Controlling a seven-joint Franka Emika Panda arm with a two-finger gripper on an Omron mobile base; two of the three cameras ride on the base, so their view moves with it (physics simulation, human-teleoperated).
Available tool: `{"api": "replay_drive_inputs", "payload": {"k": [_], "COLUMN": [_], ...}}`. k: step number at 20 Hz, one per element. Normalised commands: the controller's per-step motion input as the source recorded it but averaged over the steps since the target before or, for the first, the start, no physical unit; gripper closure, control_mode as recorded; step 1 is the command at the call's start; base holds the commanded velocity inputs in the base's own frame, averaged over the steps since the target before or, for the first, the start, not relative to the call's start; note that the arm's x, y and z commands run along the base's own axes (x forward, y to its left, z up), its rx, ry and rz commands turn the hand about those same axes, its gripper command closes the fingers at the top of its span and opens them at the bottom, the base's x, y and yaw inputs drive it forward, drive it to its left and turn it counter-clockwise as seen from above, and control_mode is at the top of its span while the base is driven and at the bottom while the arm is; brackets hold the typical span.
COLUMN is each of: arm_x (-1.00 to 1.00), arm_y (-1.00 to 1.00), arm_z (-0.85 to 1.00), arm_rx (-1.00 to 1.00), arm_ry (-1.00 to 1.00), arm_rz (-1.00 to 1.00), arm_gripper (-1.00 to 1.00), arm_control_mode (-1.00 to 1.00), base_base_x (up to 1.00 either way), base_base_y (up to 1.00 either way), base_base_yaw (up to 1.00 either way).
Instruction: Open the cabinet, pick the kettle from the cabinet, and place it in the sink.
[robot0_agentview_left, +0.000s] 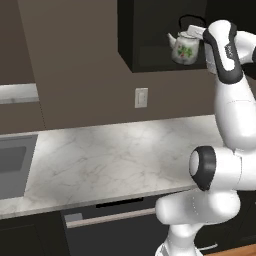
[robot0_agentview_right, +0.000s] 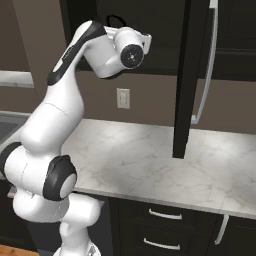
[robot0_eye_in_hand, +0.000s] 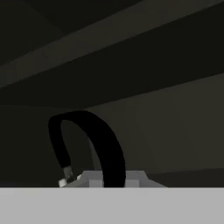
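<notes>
The two-finger gripper (robot0_agentview_left: 200, 34) is closed inside the black wall-mounted cabinet (robot0_agentview_left: 150, 55), meeting the small white leaf-patterned kettle (robot0_agentview_left: 184, 48); whether it grips cannot be determined.

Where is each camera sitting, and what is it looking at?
Left base view: behind the arm's left, looking forward at the kettle in the open cabinet; arm at right.
Right base view: behind its right, facing the counter; arm at left.
Hand view: on the hand, looking at the kettle's handle.
Both base views share the counter and wall outlet.
</notes>
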Motion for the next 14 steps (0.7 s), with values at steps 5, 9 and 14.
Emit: {"api": "replay_drive_inputs", "payload": {"k": [5, 9, 14], "arm_x": [-0.41, -0.39, -0.47], "arm_y": [0.07, 0.03, 0.05], "arm_z": [0.02, 0.01, 0.0], "arm_rx": [0.0, 0.0, 0.0], "arm_ry": [0.06, 0.14, 0.08], "arm_rz": [-0.01, 0.0, 0.0], "arm_gripper": [1.0, 1.0, 1.0], "arm_control_mode": [-1.0, -1.0, -1.0], "base_base_x": [0.0, 0.0, 0.0], "base_base_y": [0.0, 0.0, 0.0], "base_base_yaw": [0.0, 0.0, 0.0]}}
